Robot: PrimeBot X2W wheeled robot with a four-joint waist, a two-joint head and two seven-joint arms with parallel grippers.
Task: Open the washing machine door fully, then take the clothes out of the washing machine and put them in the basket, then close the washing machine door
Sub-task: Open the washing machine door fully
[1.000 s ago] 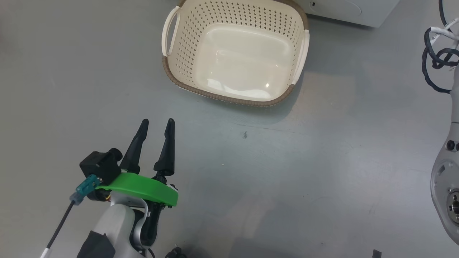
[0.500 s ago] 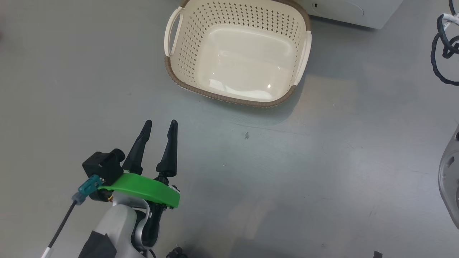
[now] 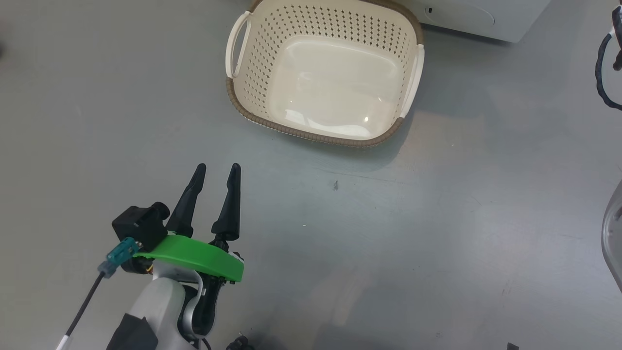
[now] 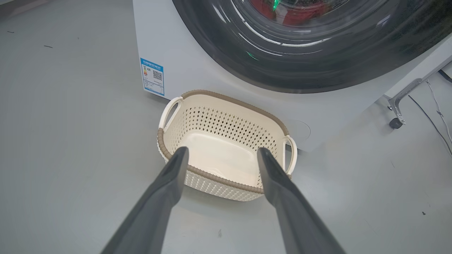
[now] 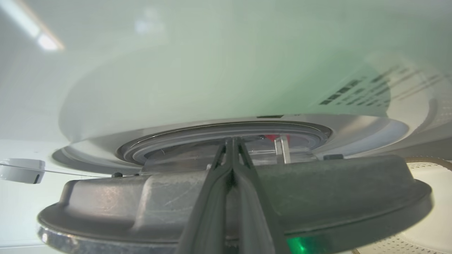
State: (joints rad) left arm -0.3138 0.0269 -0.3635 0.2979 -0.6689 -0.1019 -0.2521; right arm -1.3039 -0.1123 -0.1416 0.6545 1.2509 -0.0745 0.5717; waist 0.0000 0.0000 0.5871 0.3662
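While the basket (image 3: pixel 311 136) stands on the floor (image 3: pixel 437 218), the washer (image 4: pixel 183 63) rises just behind it, the left claw (image 3: pixel 217 167) hangs spread before it and apart, the right claw (image 5: pixel 232 139), pressed together, is at the door (image 5: pixel 335 190) above it, and red clothes (image 4: pixel 303 16) lie behind the door's glass.

A robot test room dressed as a laundry corner — bare, smooth grey floor (image 3: pixel 437 218), a white washing machine (image 4: pixel 183 63) with an energy label (image 4: pixel 153 76) stuck on its front, a castor-footed metal frame (image 4: pixel 406 90) and loose cables (image 4: pixel 439 113) beside it.
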